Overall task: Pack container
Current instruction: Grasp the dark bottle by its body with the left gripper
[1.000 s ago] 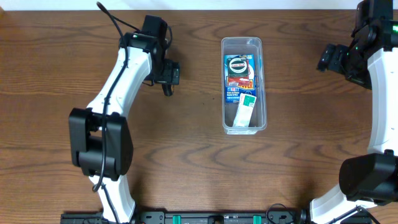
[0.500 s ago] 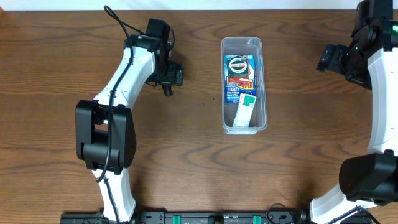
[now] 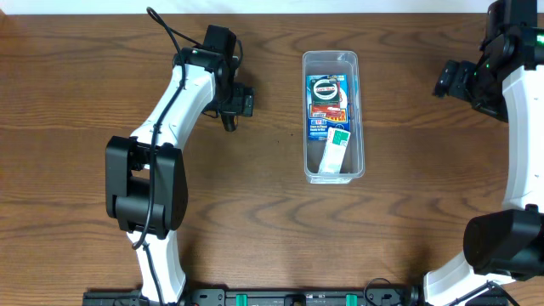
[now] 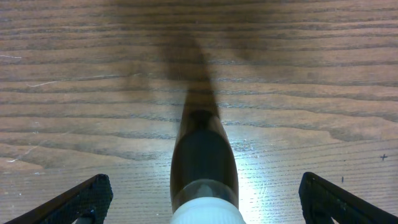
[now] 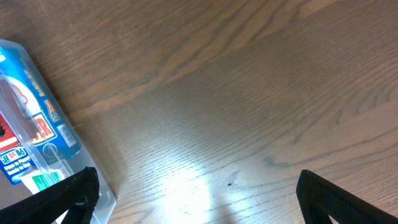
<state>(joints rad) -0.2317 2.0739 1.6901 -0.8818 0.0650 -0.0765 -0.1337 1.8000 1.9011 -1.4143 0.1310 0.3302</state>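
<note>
Left gripper [image 4: 208, 196] stands with its 2 fingers [image 4: 87, 199] spread wide, 1 at each lower corner of the left wrist view, gripping nothing; between them, touching neither, lies a dark tapered object [image 4: 202, 155] with a white end nearest the camera, its narrow tip pointing away over the wood; what it is I cannot tell. From overhead this gripper sits on the left half of the tabletop [image 3: 272, 221], toward the far edge, well apart from the container [image 3: 307, 127].

Right gripper [image 5: 199, 202] is likewise fully parted and holds nothing; only bare wood shows between its 2 fingers [image 5: 56, 199]; it hangs near the right edge, toward the far right corner, well to the right of the container.

That container, a clear plastic bin, rests flat just right of the tabletop's middle, toward the far edge, its long sides running from far to near. Inside lie flat packets: blue and red printed ones [image 3: 327, 98] with a round black-and-white label toward the far end, and a white packet with a green patch [image 3: 336, 151] tilted at the near end. Nothing lies between either gripper and the bin; 1 end of the bin shows at the left edge of the right wrist view.
</note>
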